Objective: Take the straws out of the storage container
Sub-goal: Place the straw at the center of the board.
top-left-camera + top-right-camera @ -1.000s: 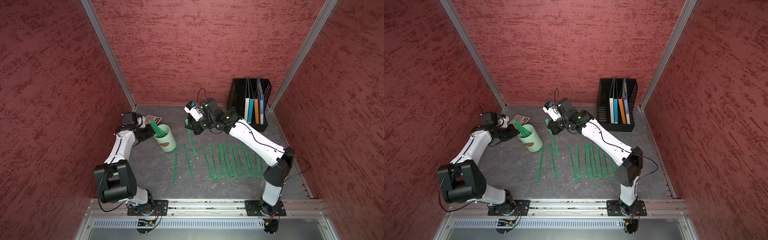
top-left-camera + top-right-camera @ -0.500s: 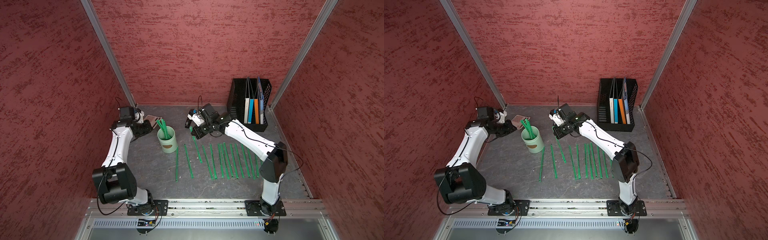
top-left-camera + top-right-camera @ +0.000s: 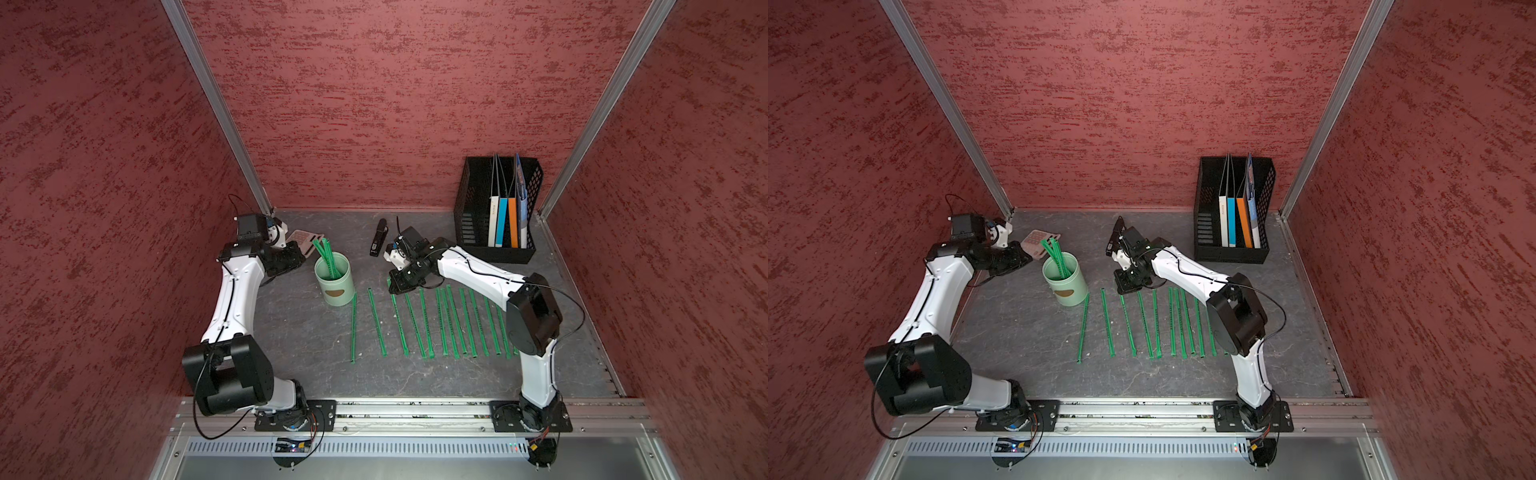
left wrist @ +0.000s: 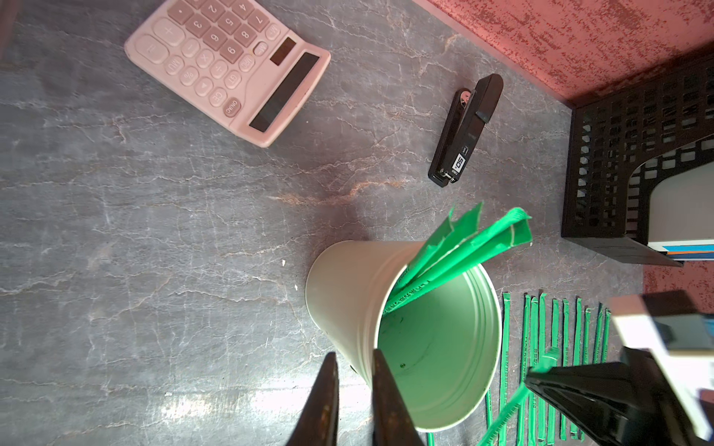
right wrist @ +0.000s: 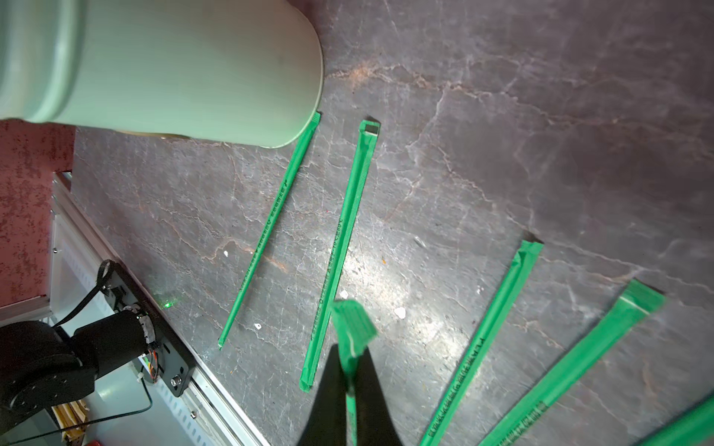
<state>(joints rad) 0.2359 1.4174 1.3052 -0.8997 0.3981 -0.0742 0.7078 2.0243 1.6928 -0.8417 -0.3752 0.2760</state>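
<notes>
Straws [image 3: 449, 324], bright green and flat-wrapped, are found in two places. A few stand in the pale mint-green cylindrical cup [image 3: 334, 286], leaning over its rear rim. The rest lie in a near-parallel row on the grey veined counter [image 3: 299, 332], starting just beside the cup's base and running toward your right arm. The cup stands upright. Your right pincer [image 5: 347, 351] is clamped on the rear end of one straw [image 5: 353, 328], third from the cup in that row. Whether its other end rests on the counter cannot be told from these views. Your left pincer [image 4: 353, 353] sits close beside the cup's rim, its fingers a narrow gap apart and gripping nothing. A pink calculator [image 4: 228, 65], a black stapler [image 4: 465, 127] and a black mesh file rack [image 3: 473, 216] stand toward the rear wall.
</notes>
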